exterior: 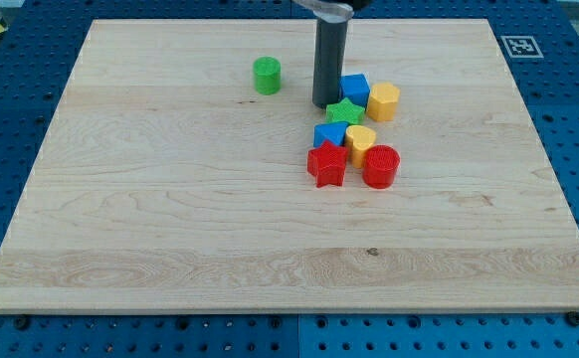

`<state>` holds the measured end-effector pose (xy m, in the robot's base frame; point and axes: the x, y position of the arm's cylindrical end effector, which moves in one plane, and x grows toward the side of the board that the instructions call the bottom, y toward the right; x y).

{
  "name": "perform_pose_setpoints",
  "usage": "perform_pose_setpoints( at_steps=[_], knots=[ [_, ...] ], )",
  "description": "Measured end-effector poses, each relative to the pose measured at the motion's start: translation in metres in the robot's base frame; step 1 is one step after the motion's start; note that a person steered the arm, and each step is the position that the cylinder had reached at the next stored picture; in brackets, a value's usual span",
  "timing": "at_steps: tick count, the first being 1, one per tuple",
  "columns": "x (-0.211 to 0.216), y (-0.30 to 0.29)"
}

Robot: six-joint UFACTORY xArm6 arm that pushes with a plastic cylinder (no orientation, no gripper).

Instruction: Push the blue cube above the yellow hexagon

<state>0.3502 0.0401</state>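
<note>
Camera view: wooden board (170,199) carries 8 blocks; no jaws exist, only my tip (326,104), touching the blue cube (355,89) at its left. Cube sits beside the yellow hexagon (384,100), upper left; task appears partly done. Count: 2 blue, 2 yellow, 2 red, 2 green... total 8.

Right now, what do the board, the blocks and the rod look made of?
Board: light wood, matt, visible grain lines and a small knot.
Blocks, e.g. blue cube, yellow hexagon, red star: probably plastic, solid saturated colours, slight sheen; possibly 3D-printed, too small to confirm.
Rod ending in my tip, left of the blue cube: dark, smooth, faint highlight; metal or plastic, can't tell.
</note>
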Motion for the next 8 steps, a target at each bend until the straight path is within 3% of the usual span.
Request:
perform_pose_setpoints(
  at_steps=[1,2,4,6,8],
  knots=[
    [-0.032,0.009],
    [-0.033,0.057],
    [0.023,0.123],
    [-0.042,0.093],
    [-0.072,-0.014]
  ],
)
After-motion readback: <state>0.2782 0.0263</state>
